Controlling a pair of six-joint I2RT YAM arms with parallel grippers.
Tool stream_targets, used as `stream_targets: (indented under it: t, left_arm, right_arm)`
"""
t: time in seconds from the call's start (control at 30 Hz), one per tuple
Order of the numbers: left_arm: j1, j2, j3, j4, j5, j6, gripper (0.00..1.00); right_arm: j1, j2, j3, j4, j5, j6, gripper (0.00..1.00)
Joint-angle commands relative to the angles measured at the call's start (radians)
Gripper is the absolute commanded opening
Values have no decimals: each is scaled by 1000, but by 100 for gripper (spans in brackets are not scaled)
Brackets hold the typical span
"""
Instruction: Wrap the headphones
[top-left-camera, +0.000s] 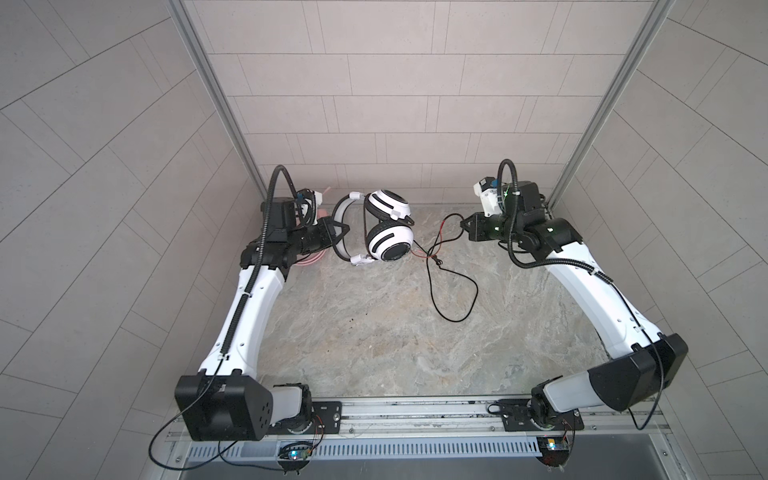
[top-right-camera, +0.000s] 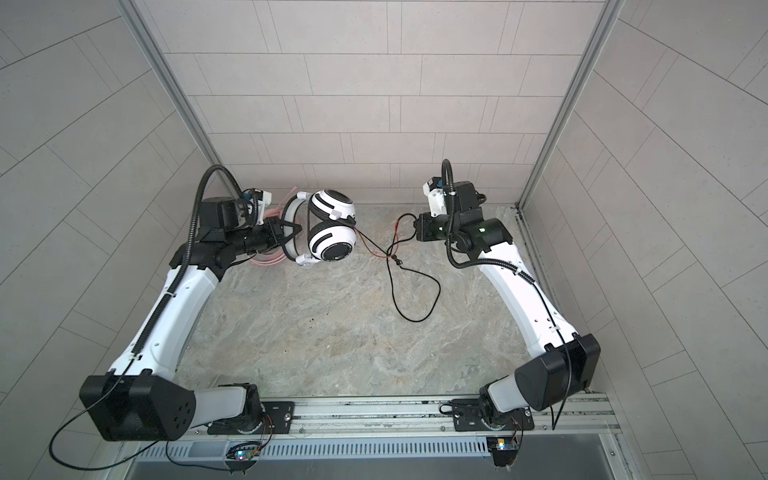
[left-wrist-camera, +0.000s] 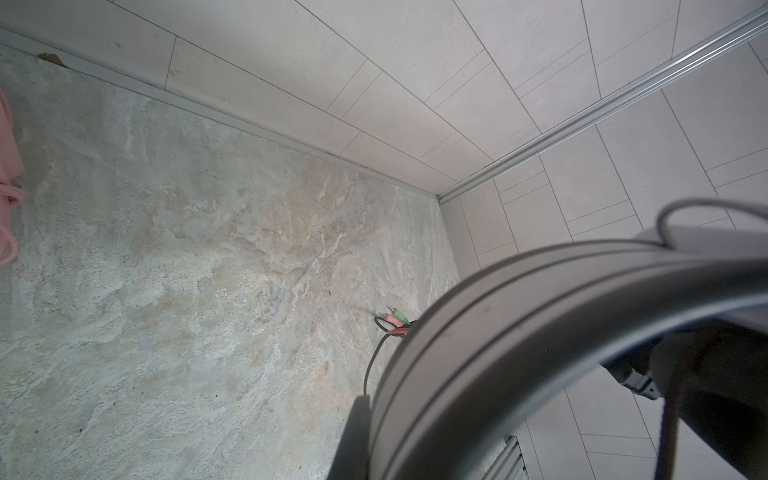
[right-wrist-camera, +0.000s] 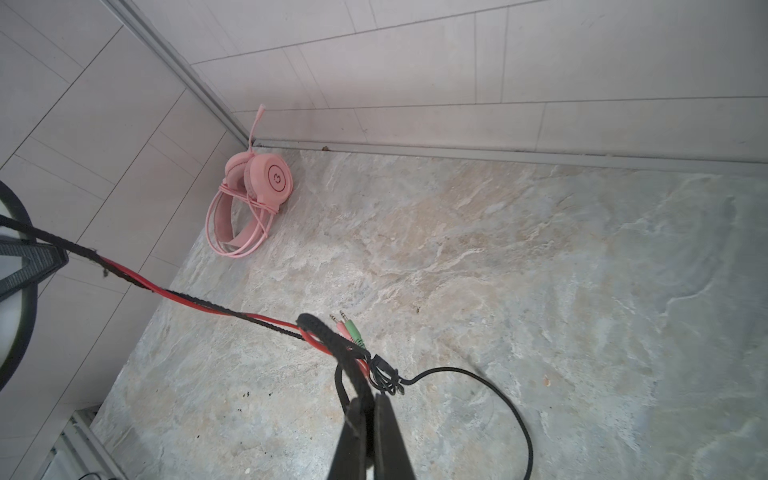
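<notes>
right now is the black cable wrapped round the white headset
No, the black cable trails loose from the white headset to the right gripper pinching it.

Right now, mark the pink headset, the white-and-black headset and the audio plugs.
pink headset (right-wrist-camera: 274, 183), right wrist view, outer earcup face.
white-and-black headset (top-left-camera: 390, 244), in a top view, lower earcup.
audio plugs (right-wrist-camera: 352, 331), right wrist view, green plug's sleeve.
</notes>
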Motion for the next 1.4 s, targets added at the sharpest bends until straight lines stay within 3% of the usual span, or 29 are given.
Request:
stream_targets:
  t: [0.0, 0.27, 0.43, 0.57, 0.73, 0.93, 1.17, 1.37]
  left_arm:
    - [3, -15, -10, 109, 65, -71, 0]
    - [3, -36, -80, 78, 51, -43, 0]
    - [3, -37, -89, 22, 36, 10, 0]
    - [4, -30, -101, -2, 30, 39, 0]
    - [5, -28, -123, 7, 22, 42, 0]
    - [6, -19, -118, 16, 19, 35, 0]
    - [16, -43, -161, -27, -51, 52, 0]
    - [59, -48, -184, -25, -40, 35, 0]
  right_arm:
    - [82, 116, 52, -2, -47, 2, 4]
    - [219, 354, 192, -4, -52, -3, 7]
    - [200, 401, 133, 42, -117, 15, 29]
    - [159, 401, 45, 45, -118, -8, 38]
    - [135, 364, -54, 36, -143, -102, 36]
    - [220, 456, 32, -85, -157, -215, 36]
    - [267, 659, 150, 34, -226, -94, 35]
    - [288, 739, 162, 146, -198, -17, 40]
